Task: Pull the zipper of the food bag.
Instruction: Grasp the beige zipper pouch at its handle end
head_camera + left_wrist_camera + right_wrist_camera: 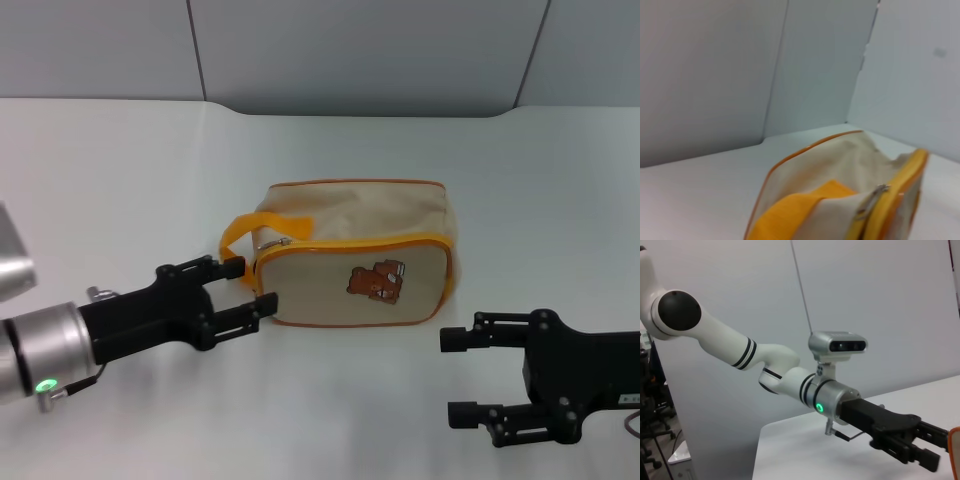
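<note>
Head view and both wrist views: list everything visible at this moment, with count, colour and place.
food bag: one, beige with orange piping and a brown bear print, lying mid-table.
zipper: one, silver pull tab, at the bag's end toward the robot's left.
strap loop: one, orange, on that same end of the bag.
table: one, white, under everything.
wall panels: grey, behind the table.
left gripper: one, black, open, at the bag's strap end, one finger by the loop.
right gripper: one, black, open, on the bag's other side, nearer the robot, apart from it.
</note>
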